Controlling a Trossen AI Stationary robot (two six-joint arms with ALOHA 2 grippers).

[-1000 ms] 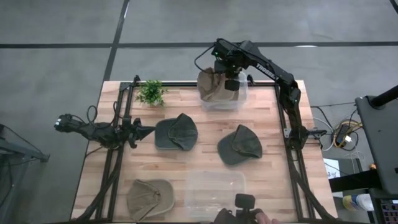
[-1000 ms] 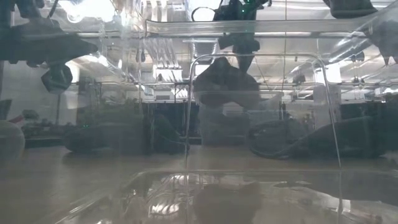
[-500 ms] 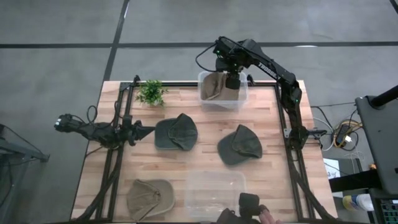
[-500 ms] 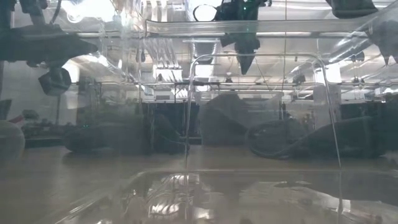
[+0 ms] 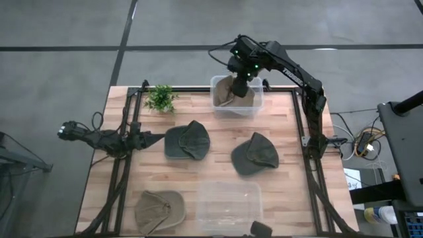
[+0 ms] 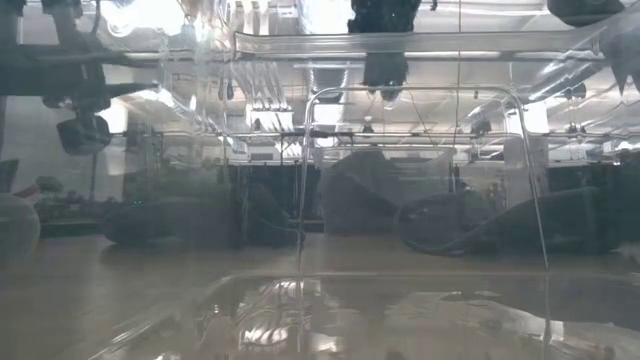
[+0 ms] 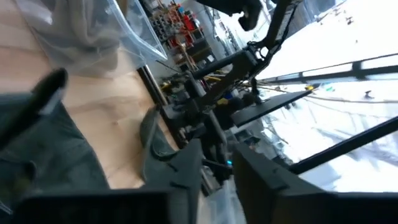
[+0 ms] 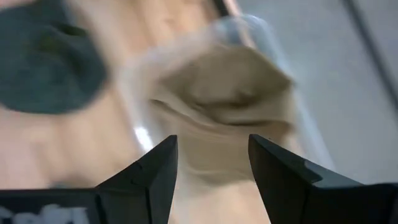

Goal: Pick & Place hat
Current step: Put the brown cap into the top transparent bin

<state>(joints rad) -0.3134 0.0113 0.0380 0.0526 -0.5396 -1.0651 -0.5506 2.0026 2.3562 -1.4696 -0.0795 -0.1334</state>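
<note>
You've got the right gripper [image 5: 243,74] partly open and empty above the clear bin [image 5: 257,105] at the table's far edge, tan hat [image 5: 229,92] slumped inside and free of the fingers, presumably just dropped off; left gripper [image 5: 147,140] parked by the dark hat [image 5: 187,140], can't tell its opening.

A robotics lab: framed wooden workbench [image 5: 198,172] on grey concrete, equipment racks [image 7: 205,106] behind.

Tan hat [image 5: 231,91] in clear bin [image 5: 255,106]; two dark green hats [image 5: 187,139] on blond wood table [image 5: 218,172]
</note>
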